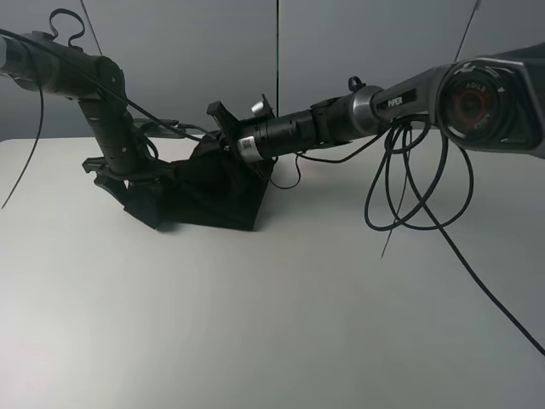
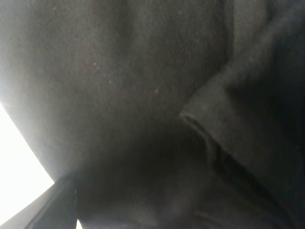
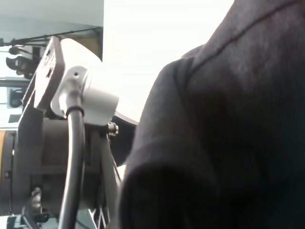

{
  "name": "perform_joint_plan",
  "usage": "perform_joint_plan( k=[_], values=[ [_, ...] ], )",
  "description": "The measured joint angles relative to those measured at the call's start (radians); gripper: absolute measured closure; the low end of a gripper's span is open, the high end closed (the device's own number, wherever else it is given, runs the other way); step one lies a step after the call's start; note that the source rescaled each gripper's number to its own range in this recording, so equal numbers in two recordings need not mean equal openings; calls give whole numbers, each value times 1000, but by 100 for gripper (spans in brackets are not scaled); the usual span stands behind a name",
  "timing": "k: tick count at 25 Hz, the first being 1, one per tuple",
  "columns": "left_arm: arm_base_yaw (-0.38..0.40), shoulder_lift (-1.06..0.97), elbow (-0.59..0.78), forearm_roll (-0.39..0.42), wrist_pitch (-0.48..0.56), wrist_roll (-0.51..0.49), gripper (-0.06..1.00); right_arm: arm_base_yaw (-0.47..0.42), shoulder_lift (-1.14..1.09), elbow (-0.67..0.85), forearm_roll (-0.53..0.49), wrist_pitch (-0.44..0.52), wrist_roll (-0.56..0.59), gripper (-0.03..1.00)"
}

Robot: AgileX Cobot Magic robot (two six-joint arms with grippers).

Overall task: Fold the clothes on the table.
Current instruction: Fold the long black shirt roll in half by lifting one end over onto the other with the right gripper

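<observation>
Black T-shirt (image 1: 213,200) sits bunched on the far left of the table (image 1: 272,341), its long axis running left to right between my arms. Right gripper (image 1: 220,146), reaching across the middle, looks pinched on the raised right end. Left gripper (image 1: 115,177) is spread wide against the left edge, so I'd fold leftward.

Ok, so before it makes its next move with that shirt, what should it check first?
1. Black T-shirt wholly on the white table: ok.
2. Shirt spread flat: not ok, it sits in a bunched heap.
3. Right claw gripping cloth: ok, shut with fabric peaking up to it.
4. Left claw ready to grab: ok, open against the heap's left edge.
5. Hanging cable loop away from the shirt: ok.
6. Printed side facing up: cannot tell, no print shows.
</observation>
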Motion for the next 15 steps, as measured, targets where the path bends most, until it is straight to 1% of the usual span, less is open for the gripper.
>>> perform_joint_plan(
  k=[6, 10, 15],
  values=[
    [0, 0, 0, -1, 0, 13, -2, 4, 26, -29, 8, 6, -4, 87],
    [0, 0, 0, -2, 0, 21, -2, 10, 28, -31, -39, 4, -4, 87],
    [0, 0, 0, -7, 4, 21, -2, 12, 30, -31, -69, -16, -4, 87]
  ],
)
